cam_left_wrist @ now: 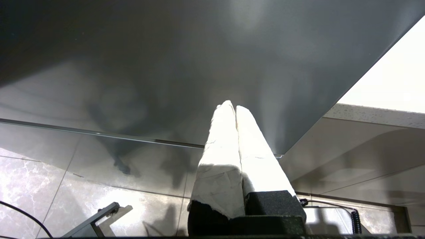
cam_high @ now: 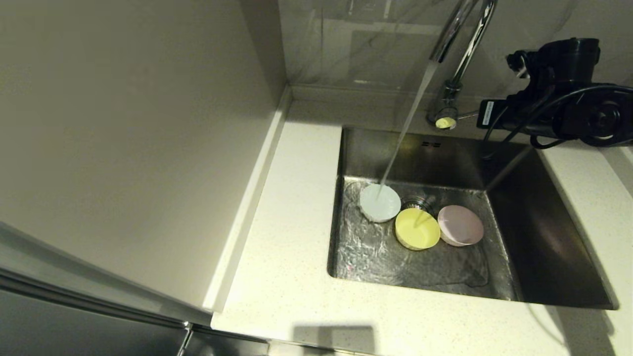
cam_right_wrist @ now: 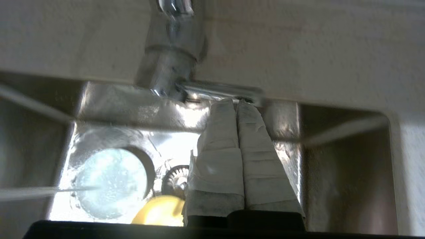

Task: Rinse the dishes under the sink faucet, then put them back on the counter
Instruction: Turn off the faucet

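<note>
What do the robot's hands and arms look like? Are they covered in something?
Each gripper, left and right, has two long tapering fingers wrapped in wrinkled white tape-like covering, fixed to black blocks. In the head view the right arm is chunky black plastic with looping black cables and a small white label.

Brushed-steel sink [cam_high: 519, 207], chrome faucet [cam_high: 457, 54]

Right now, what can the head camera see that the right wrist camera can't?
Only the head view shows the pink bowl and the cream counter left of the sink. Only the right wrist view shows the right end effector, fingers pressed together, tips at the faucet lever. Both show the water stream landing in the white bowl, the yellow bowl and the drain.
</note>
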